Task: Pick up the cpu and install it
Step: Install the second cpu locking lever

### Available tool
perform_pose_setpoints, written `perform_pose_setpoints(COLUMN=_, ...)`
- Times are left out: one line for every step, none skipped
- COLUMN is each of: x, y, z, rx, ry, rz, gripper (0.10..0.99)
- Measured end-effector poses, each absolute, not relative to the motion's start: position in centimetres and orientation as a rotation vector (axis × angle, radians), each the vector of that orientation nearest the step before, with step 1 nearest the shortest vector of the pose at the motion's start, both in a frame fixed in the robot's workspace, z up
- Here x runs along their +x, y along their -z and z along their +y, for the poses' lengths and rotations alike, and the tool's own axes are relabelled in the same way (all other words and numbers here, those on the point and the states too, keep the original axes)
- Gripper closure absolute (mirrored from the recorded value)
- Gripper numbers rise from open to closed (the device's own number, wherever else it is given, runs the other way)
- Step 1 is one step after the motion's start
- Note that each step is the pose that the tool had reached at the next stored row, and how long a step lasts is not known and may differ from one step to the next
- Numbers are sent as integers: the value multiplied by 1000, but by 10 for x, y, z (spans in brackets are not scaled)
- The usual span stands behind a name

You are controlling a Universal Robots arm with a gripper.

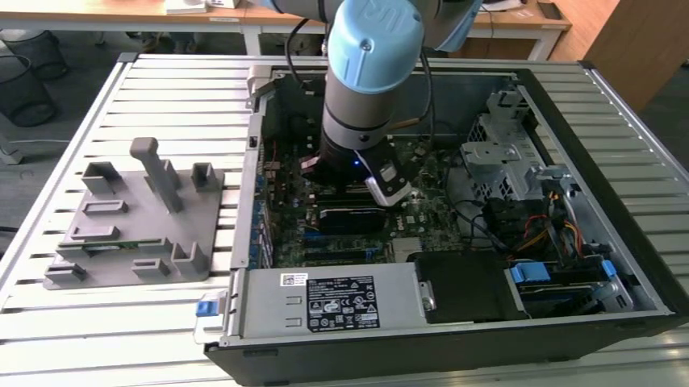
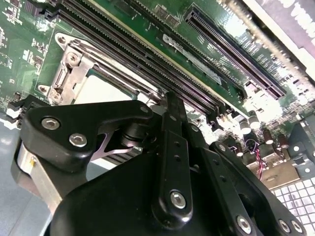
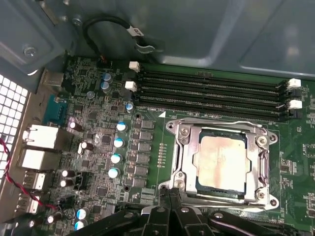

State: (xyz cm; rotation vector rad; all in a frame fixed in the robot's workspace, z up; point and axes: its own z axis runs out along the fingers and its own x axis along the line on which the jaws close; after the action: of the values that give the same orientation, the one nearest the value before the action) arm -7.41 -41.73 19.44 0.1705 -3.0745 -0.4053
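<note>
An open computer case (image 1: 560, 201) lies on a slatted metal table (image 1: 64, 242), and beside it, toward the exterior view's left, sits a grey fixture (image 1: 135, 218) with upright blocks. Inside the case the green motherboard (image 3: 98, 142) fills the floor, with a power supply (image 1: 328, 298) along the near edge and a drive cage (image 1: 501, 157) toward the exterior view's right. The arm (image 1: 366, 72), with its light blue joint, reaches straight down into the case over the board. Four long memory slots (image 3: 211, 93) run side by side just beside the socket (image 3: 221, 167), whose metal frame lies closed around the chip. The cpu (image 3: 220, 162) sits in the socket, its shiny top showing through the frame's window with a faint tan stain across it; in the second wrist view a pale corner of it (image 2: 101, 91) shows past the gripper's linkage. The gripper (image 3: 170, 206) hangs low at the socket's edge, its black linkage bars drawn close together with nothing visible between them, and the fingertips themselves are shut on nothing.
</note>
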Motion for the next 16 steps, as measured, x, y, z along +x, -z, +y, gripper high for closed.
perform_pose_setpoints(x=-74, y=-194, z=-417, rx=171, ry=411, rz=-3074, gripper=980)
perform_pose_setpoints(x=-75, y=-194, z=-417, rx=171, ry=417, rz=-3073, gripper=980)
perform_pose_setpoints(x=-75, y=-194, z=-417, rx=171, ry=424, rz=-3073, gripper=980)
perform_pose_setpoints(x=-75, y=-194, z=-417, rx=171, ry=429, rz=-3072, gripper=980)
perform_pose_setpoints(x=-75, y=-193, z=-417, rx=171, ry=433, rz=-3072, gripper=980)
perform_pose_setpoints(x=-76, y=-193, z=-417, rx=171, ry=435, rz=-3072, gripper=980)
perform_pose_setpoints(x=-76, y=-193, z=-417, rx=171, ry=436, rz=-3071, gripper=980)
perform_pose_setpoints(x=-76, y=-192, z=-417, rx=171, ry=438, rz=-3071, gripper=980)
perform_pose_setpoints(x=-76, y=-192, z=-417, rx=171, ry=439, rz=-3071, gripper=980)
perform_pose_setpoints(x=-76, y=-191, z=-417, rx=171, ry=440, rz=-3071, gripper=980)
perform_pose_setpoints(x=-76, y=-191, z=-417, rx=171, ry=442, rz=-3071, gripper=980)
perform_pose_setpoints(x=-76, y=-191, z=-417, rx=171, ry=443, rz=-3071, gripper=980)
perform_pose_setpoints(x=-77, y=-190, z=-417, rx=171, ry=445, rz=-3071, gripper=980)
perform_pose_setpoints(x=-77, y=-190, z=-417, rx=171, ry=446, rz=-3070, gripper=980)
perform_pose_setpoints(x=-77, y=-190, z=-417, rx=171, ry=449, rz=-3070, gripper=980)
perform_pose_setpoints(x=-77, y=-190, z=-417, rx=171, ry=451, rz=-3070, gripper=980)
